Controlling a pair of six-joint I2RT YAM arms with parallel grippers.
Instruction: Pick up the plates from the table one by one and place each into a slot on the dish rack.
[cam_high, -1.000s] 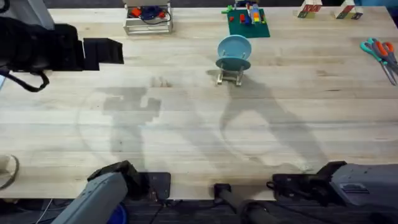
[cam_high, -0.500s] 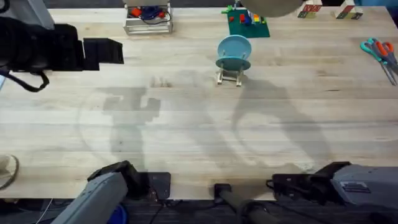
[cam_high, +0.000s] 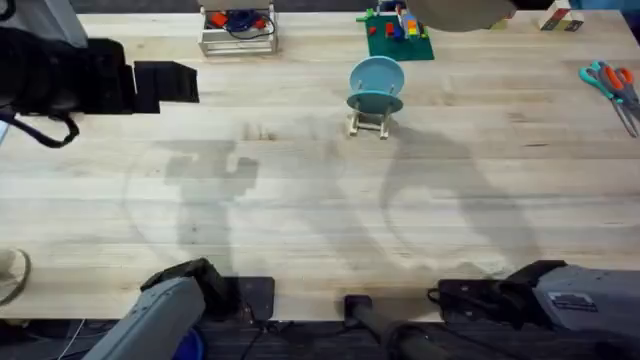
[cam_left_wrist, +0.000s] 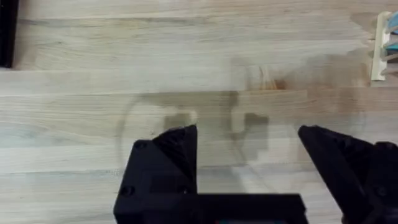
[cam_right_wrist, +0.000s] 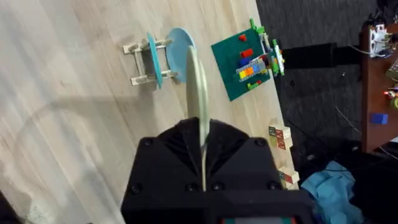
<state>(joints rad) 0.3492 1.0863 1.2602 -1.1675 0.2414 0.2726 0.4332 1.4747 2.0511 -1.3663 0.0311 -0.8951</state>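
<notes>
The right claw (cam_right_wrist: 202, 163) is clamped on the pale cream-green plate (cam_right_wrist: 198, 102), gripping it by its rim so the plate stands edge-on between the black fingers. In the overhead view this plate (cam_high: 462, 12) shows as a blurred pale shape high over the far edge of the tabletop (cam_high: 320, 200), just beside the green building-brick board (cam_high: 398, 36). From the right wrist view the held plate lines up toward the dish rack (cam_right_wrist: 148, 61) but is apart from it, above the tabletop (cam_right_wrist: 68, 118).

Two light blue plates (cam_high: 377, 84) already stand upright in slots of the dish rack (cam_high: 370, 122), which sits on the far half of the tabletop a little right of the middle. In the right wrist view the blue plates lean between the wooden pegs, with the green board (cam_right_wrist: 245, 62) beyond them.

The left claw (cam_left_wrist: 249, 149) is spread open with nothing between its fingers, hanging over bare wood (cam_left_wrist: 186, 74); the end of the rack (cam_left_wrist: 380, 50) is at the edge of that view.

A pale wooden crate (cam_high: 237, 30) with red and blue items sits at the far edge left of the middle, and scissors (cam_high: 612, 85) lie near the right edge.
</notes>
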